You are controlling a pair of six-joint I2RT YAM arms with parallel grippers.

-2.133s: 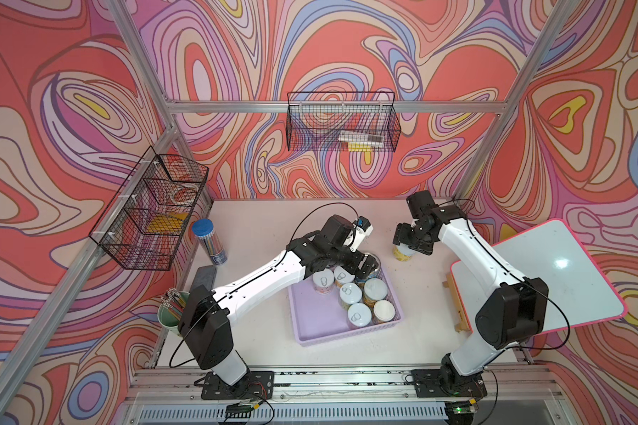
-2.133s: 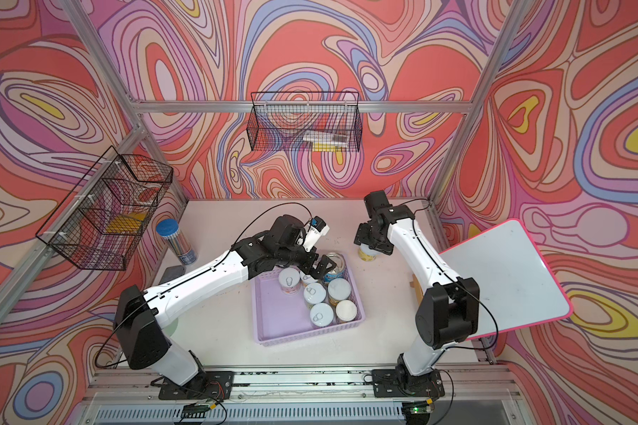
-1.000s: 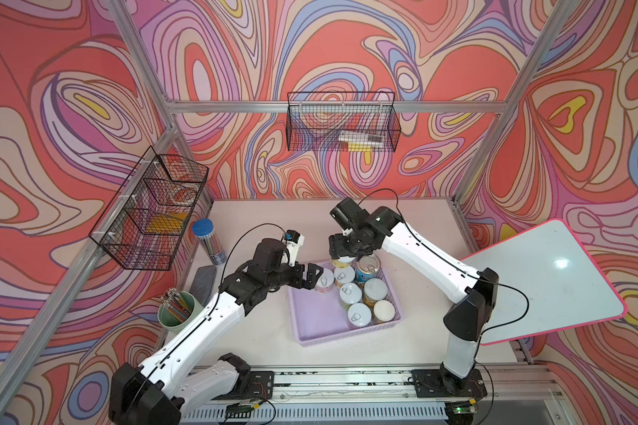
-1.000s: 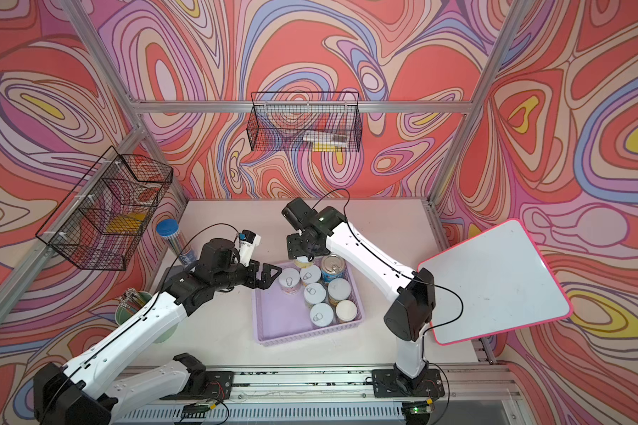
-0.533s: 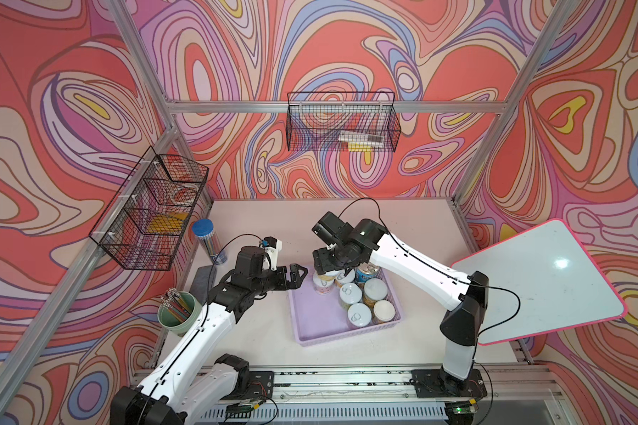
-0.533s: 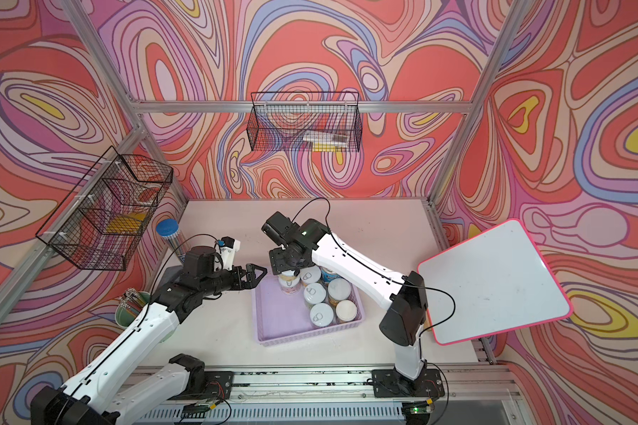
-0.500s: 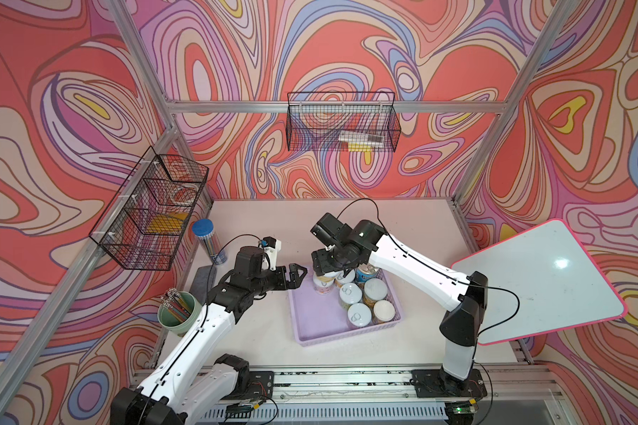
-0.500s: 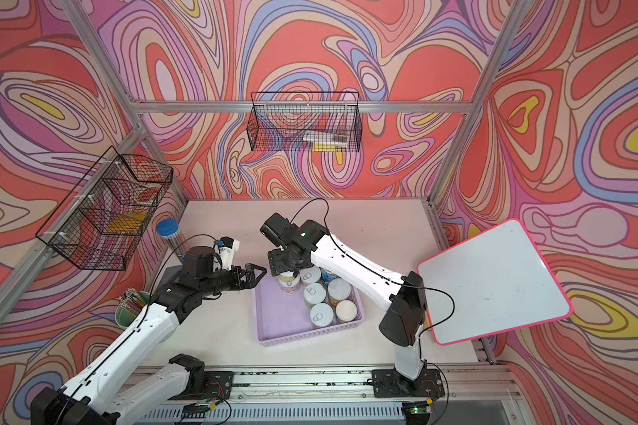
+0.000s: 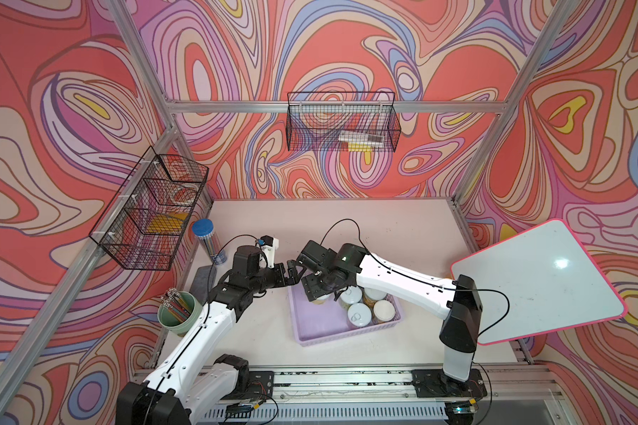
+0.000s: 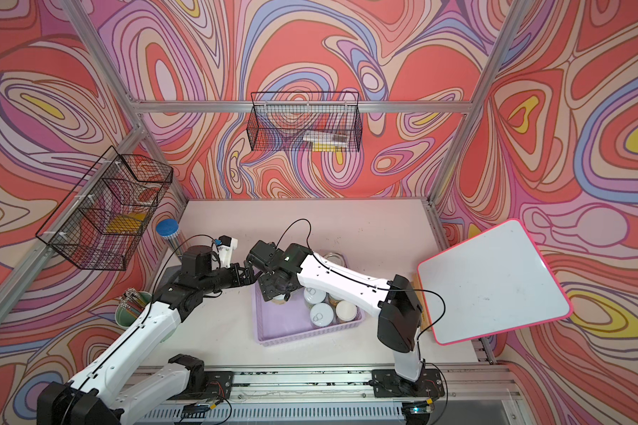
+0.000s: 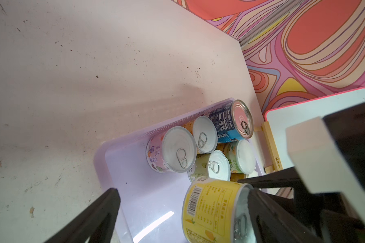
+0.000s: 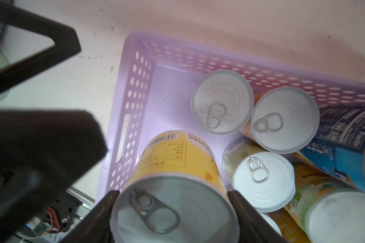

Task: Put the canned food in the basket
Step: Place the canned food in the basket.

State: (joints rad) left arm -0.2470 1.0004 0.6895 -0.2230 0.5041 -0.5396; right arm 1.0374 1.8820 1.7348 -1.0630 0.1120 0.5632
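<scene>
Top views: right gripper [image 9: 319,294] over the basket's [image 9: 341,336] left end, left gripper [image 9: 291,276] gaping empty just beside it; right wrist: jaws clamped on the yellow can [image 12: 177,164] above bare floor, so I'd lower straight, clear of the standing cans [image 12: 221,101], then release.

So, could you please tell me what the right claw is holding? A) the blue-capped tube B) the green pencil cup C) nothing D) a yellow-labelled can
D: the right wrist view shows the right claw shut on the yellow-labelled can, over the lilac basket.
</scene>
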